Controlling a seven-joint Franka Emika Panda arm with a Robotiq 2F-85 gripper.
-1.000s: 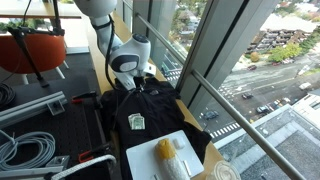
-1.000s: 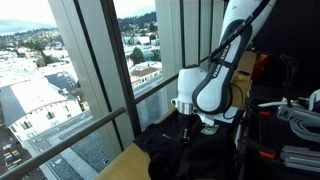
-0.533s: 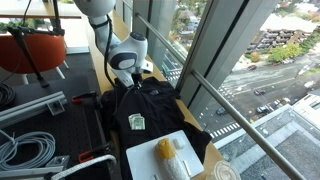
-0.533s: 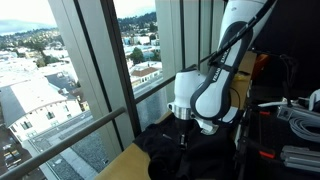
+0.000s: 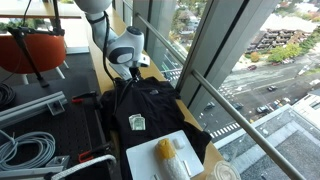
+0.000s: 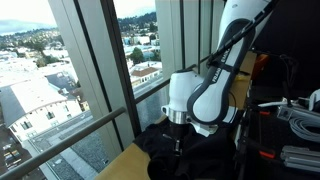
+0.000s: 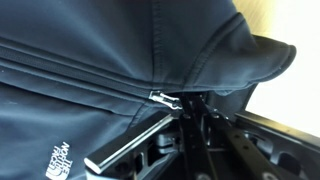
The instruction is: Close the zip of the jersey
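Note:
The black jersey lies spread on the table, with its pale logo patch on the chest. It also shows in an exterior view and fills the wrist view, where the logo is at the lower left. The zip runs as a thin dark seam to a silver slider and pull. My gripper is shut on the pull near the collar end. It shows in both exterior views, low over the garment's far end.
A white tray with a yellow and a white item rests on the jersey's near end. Black and grey cables and clamps lie beside it. The window glass and rail run close along the table's edge.
My gripper has moved along the zip towards the collar, away from the tray, with the pull in it. The jersey's upper fabric has shifted slightly with it.

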